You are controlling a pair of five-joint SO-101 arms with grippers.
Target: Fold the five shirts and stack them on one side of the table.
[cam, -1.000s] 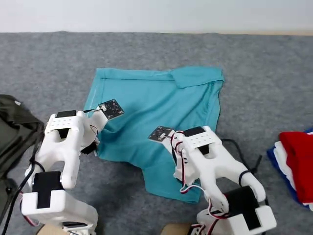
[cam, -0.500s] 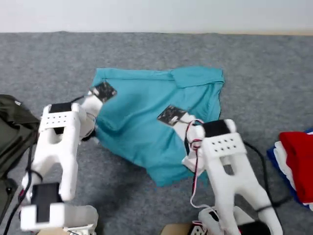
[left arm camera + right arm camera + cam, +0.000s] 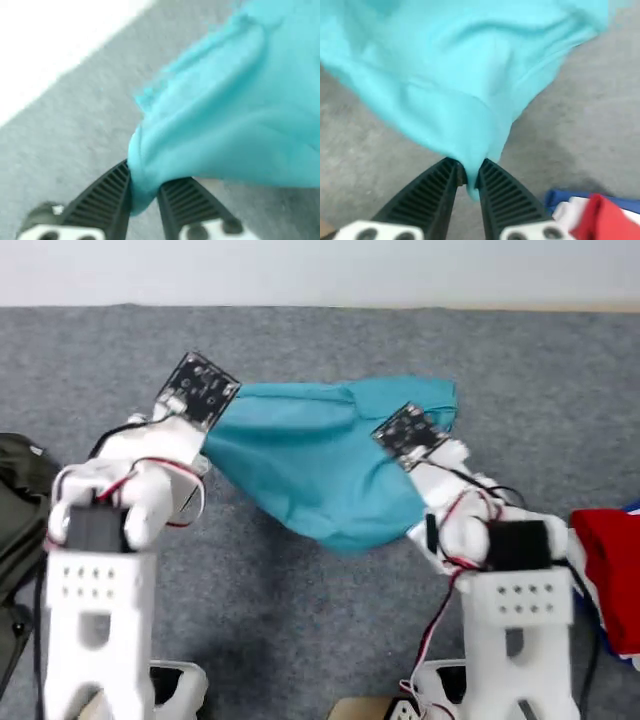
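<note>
Holding one teal shirt (image 3: 320,465) between our two grippers, we keep most of it raised above the grey table cover (image 3: 300,630). Our left gripper (image 3: 146,192) is nearly closed. Its two black ribbed fingers (image 3: 107,195) pinch a bunched edge of the cloth, with only the thickness of the fabric keeping them apart. From that pinch the shirt spreads away ahead of the gripper and off toward our other arm in a broad, smooth fold.

Our right gripper (image 3: 470,175) is likewise almost closed. A narrow tuck of the same shirt runs down between its fingers (image 3: 437,192), and the rest of the fabric fans out ahead of it in soft wrinkles.

Seen from above, the shirt stretches between the two grippers like a sling. Its middle droops on the side nearer our bases, and we cannot tell whether that lowest fold touches the table cover. The edge of the shirt farthest beyond the grippers, with a folded sleeve just past the right gripper, lies low near the table.

Our left arm (image 3: 130,490) and right arm (image 3: 500,590) are white and stand side by side, well apart.

Out to the side of the right gripper, away from the left one, sits a stack of folded shirts (image 3: 605,560) in red, white and blue. On the outer side of the left gripper, back toward its base, lies a heap of dark green clothing (image 3: 25,510).
</note>
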